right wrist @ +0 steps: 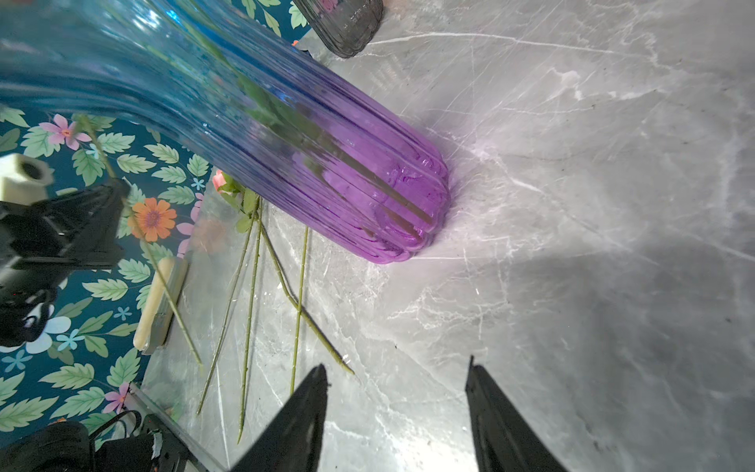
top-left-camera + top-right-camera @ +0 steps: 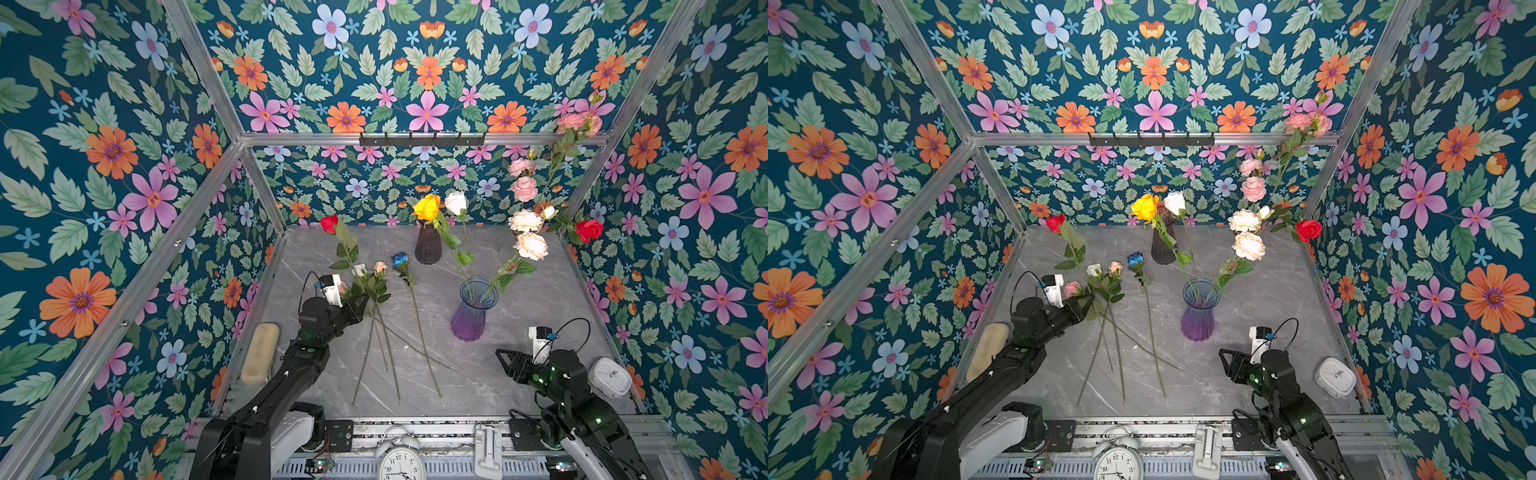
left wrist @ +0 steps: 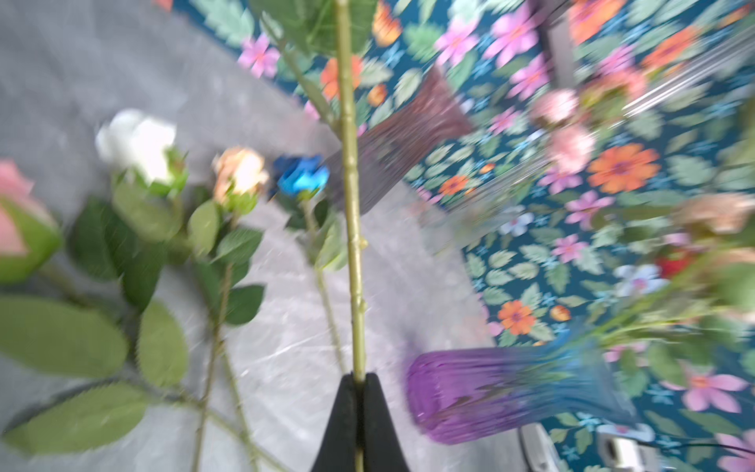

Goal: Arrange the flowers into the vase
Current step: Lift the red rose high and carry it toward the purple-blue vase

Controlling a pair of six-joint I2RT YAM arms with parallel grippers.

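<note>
Flowers (image 2: 379, 268) lie tangled: my left hand (image 3: 358, 378) pinches one stem (image 3: 354, 245), probably the red rose's (image 2: 329, 223); lifting may drag the rest along.

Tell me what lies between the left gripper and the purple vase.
The stem of the blue rose, flat on the table; both top views show it.

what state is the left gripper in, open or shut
Shut on a flower stem: in the left wrist view the left gripper pinches it, jaws pressed together.

Glossy ribbed glass vase (image 2: 469, 322); matt marble-look tabletop (image 2: 561, 311); bare aluminium frame (image 2: 291, 139).
</note>
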